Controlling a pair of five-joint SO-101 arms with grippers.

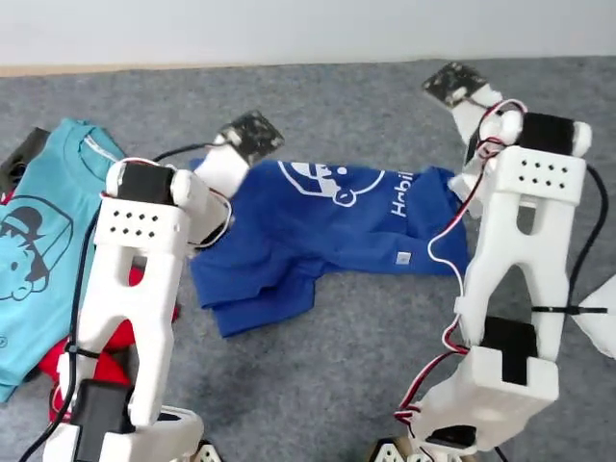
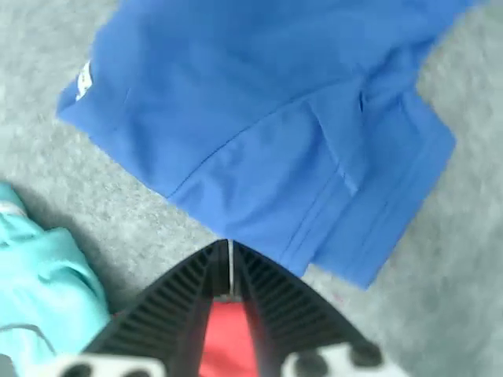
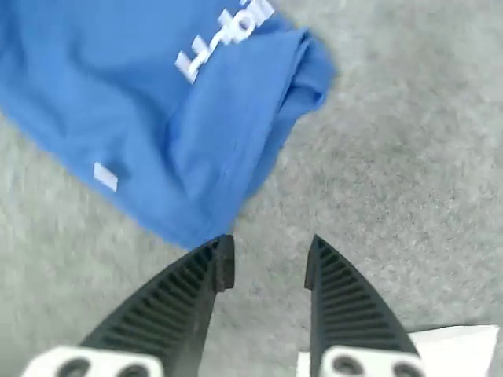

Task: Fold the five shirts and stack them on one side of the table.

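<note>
A blue shirt (image 1: 327,231) with white print lies crumpled and partly folded across the middle of the grey table (image 1: 366,115). My left gripper (image 2: 230,253) is shut with nothing in it, just short of the blue shirt's (image 2: 267,133) sleeve edge. My right gripper (image 3: 269,255) stands open above bare table, its fingertips beside the blue shirt's (image 3: 157,118) printed end. A teal shirt (image 1: 43,241) lies flat at the far left, and its edge (image 2: 39,298) is beside the left gripper. A red shirt (image 1: 106,351) lies bunched under the left arm.
A white object (image 1: 599,318) sits at the table's right edge, its corner (image 3: 464,349) close to the right gripper. Bare grey table stretches along the back and in front of the blue shirt.
</note>
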